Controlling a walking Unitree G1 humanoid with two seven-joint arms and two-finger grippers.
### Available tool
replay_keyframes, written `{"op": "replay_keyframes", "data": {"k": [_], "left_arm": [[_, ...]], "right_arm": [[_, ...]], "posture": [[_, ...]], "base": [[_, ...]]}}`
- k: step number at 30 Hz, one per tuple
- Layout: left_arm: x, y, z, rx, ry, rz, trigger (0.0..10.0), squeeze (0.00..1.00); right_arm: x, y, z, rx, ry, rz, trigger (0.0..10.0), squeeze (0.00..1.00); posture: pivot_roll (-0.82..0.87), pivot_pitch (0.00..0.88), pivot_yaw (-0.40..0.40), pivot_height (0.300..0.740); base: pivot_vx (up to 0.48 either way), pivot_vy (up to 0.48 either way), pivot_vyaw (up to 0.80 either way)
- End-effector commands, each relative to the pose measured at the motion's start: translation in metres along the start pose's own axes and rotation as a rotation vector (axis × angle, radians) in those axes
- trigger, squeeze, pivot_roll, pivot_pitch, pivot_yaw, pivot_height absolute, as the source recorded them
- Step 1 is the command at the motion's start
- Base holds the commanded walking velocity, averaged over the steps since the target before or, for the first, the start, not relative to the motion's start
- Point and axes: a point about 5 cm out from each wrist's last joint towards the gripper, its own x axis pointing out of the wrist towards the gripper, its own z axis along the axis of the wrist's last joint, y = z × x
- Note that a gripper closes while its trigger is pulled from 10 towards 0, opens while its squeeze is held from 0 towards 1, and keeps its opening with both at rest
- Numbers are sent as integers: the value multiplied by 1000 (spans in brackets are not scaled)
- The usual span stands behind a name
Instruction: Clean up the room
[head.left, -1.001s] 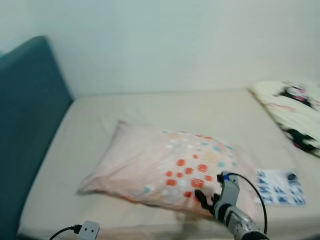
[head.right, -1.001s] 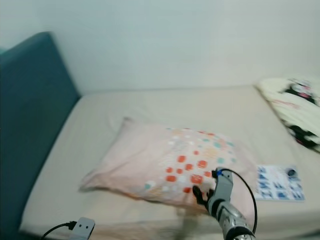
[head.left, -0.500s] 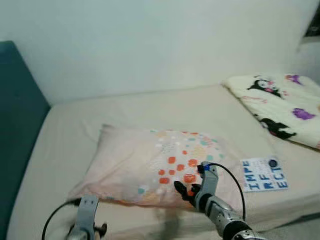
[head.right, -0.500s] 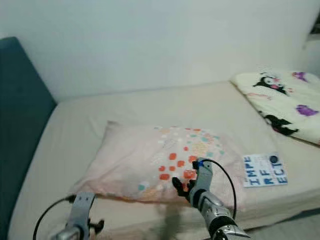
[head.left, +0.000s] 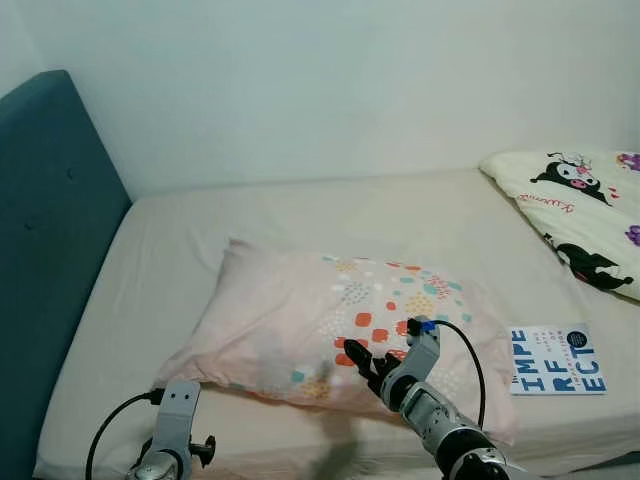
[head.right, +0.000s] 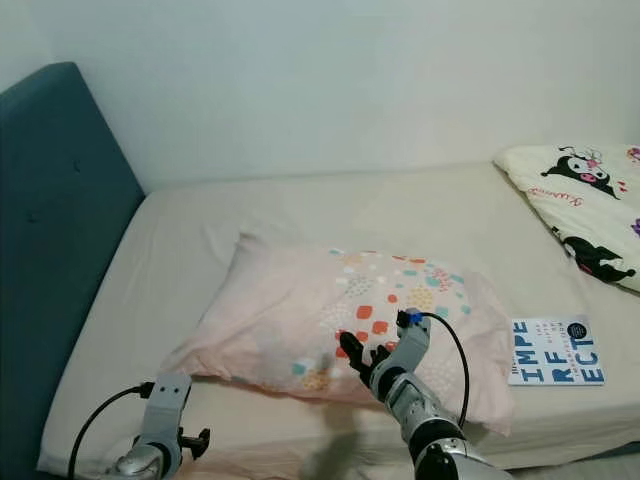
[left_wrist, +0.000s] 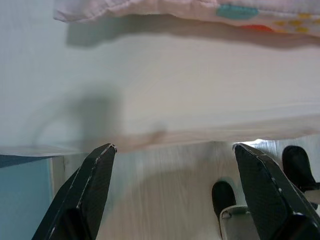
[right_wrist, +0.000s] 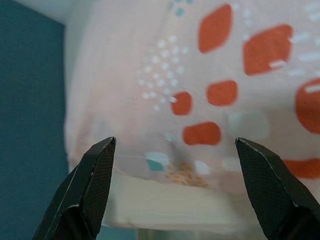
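Pillow (head.left: 330, 325): pink with orange and teal spots, lying flat near the middle of the bed (head.left: 420, 225), long side toward the front edge, one corner pointing at the headboard (head.left: 50, 250).

Vs. half a second ago: camera has panned back toward the headboard, so more teal shows and less of the blanket. Pillow and book look unmoved on the sheet. Right end effector (head.left: 360, 362) stays over the pillow's front spotted part, fingers apart, nothing between them. Left end effector (left_wrist: 172, 150) is still low at the bed's front edge, just short of the pillow's near corner, fingers apart and empty.

Edges and room: wide bare sheet between pillow and wall, and between pillow and headboard. On the pillow's far side from the headboard, a book (head.left: 557, 359) with blue lettering lies flat, right up against the pillow; beyond it a cartoon-print blanket (head.left: 575, 215) is bunched at the bed's end.

Left wrist view adds the bed's side face, pale wood floor (left_wrist: 165, 175) below and the pillow seam above. Right wrist view shows the pillow's print up close, headboard behind.
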Motion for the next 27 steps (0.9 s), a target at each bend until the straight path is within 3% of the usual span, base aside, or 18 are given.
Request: {"op": "replay_keyframes", "data": {"k": [1,5,12,20,27], "left_arm": [[0,3,1,-2,-9,10,10000,0],[1,4,9,6,-35,10,10000,0],[4,4,21,1,-78,9,10000,0],[7,-2,41,-4,-154,-16,10000,0],[7,-5,51,21,-206,-35,10000,0]], "right_arm": [[0,-2,-11,34,42,-41,10000,0],[-2,-4,-18,95,73,-67,10000,0],[-1,0,-22,107,97,-33,10000,0],[3,7,16,283,-113,70,10000,0],[5,16,34,321,-188,149,10000,0]], "posture": [[-39,53,48,664],[-42,50,54,644],[-39,58,56,619],[-34,76,64,574],[-6,110,75,549]], "base": [[0,0,0],[0,0,0],[0,0,0],[0,0,0],[0,0,0]]}}
